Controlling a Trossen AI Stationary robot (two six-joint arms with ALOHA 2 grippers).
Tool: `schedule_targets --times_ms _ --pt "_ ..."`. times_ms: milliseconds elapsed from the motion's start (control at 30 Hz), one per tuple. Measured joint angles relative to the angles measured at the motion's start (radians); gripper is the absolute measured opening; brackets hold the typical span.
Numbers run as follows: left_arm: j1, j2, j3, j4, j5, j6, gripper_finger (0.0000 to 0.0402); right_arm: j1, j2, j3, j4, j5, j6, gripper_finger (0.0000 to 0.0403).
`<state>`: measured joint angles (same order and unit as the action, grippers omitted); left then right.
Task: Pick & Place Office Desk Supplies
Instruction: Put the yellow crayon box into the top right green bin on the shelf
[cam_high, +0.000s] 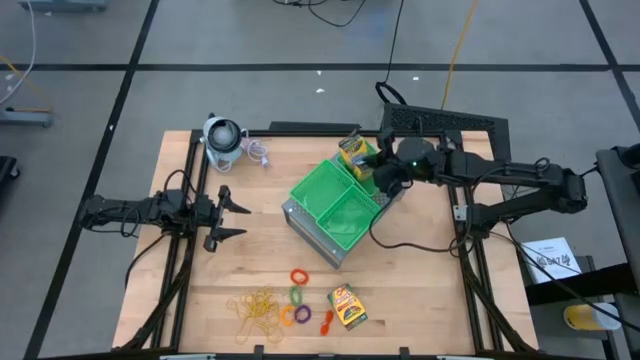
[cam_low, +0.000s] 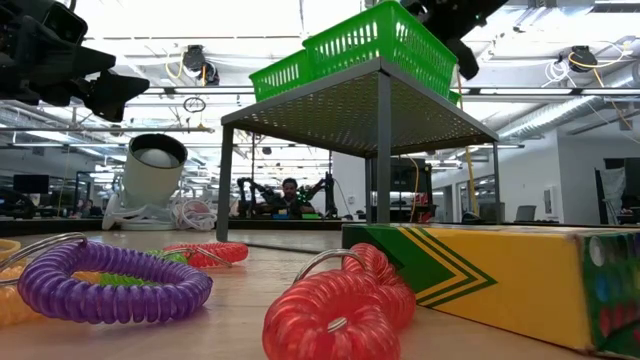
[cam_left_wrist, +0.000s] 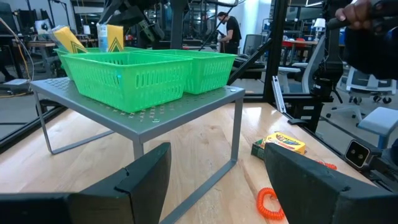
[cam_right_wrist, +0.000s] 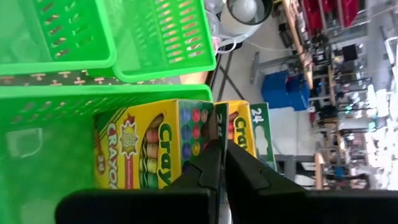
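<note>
A: Where is the right gripper (cam_high: 372, 160), and what does it have?

B: It is over the far green tray (cam_high: 352, 163) of the raised rack. Its two dark fingers (cam_right_wrist: 208, 171) are nearly together, pinched on the edge of a crayon box (cam_right_wrist: 239, 127) that stands upright in that tray. A second crayon box (cam_right_wrist: 152, 152) stands just beside it, touching (yellow and green printed card, with rows of coloured dots on the end flap).

A: And the trays, how do they look?

B: Bright green plastic with slotted walls, square, set on a grey perforated metal stand (cam_left_wrist: 146, 112) with thin legs. The two nearer trays (cam_high: 335, 205) look empty from above.

A: The left gripper?

B: The left gripper (cam_high: 228, 212) hangs over the left side of the wooden worktop (cam_high: 250, 260), well apart from the stand. Its fingers are spread wide and hold nothing.

A: What lies at the near edge?

B: A third crayon box (cam_high: 347, 306) lies flat, yellow-orange with green chevrons. Just beside it are small coiled plastic rings: a red ring (cam_high: 298, 276), a purple ring (cam_high: 287, 315), an orange ring (cam_high: 303, 315), and a green one (cam_high: 297, 295). A loose tangle of thin tan rubber bands (cam_high: 255, 310) lies near them. At the far left corner stands a grey-white round gadget (cam_high: 222, 140).
</note>
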<state>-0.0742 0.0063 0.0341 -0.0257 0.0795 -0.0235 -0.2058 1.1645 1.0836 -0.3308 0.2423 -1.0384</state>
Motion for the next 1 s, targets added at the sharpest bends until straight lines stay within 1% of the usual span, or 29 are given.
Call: schedule_targets --times_ms 267,433,600,733,900,1000 --pt "0.000 0.000 0.000 0.000 0.000 0.000 0.0264 0.000 0.001 -0.047 0.129 0.000 -0.009 0.0012" --pt "0.000 0.000 0.000 0.000 0.000 0.000 0.0264 0.000 0.001 -0.091 0.224 0.071 -0.070 0.0013" --pt "0.000 0.000 0.000 0.000 0.000 0.000 0.0264 0.000 0.001 -0.139 0.333 0.077 -0.083 0.0013" --pt "0.000 0.000 0.000 0.000 0.000 0.000 0.0264 0.003 0.001 -0.144 0.349 0.075 -0.092 0.0020" --pt "0.000 0.000 0.000 0.000 0.000 0.000 0.0264 0.011 0.001 -0.144 0.355 0.077 -0.030 0.0035" --pt "0.000 0.000 0.000 0.000 0.000 0.000 0.0264 0.011 0.001 -0.144 0.357 0.077 -0.024 0.0047"
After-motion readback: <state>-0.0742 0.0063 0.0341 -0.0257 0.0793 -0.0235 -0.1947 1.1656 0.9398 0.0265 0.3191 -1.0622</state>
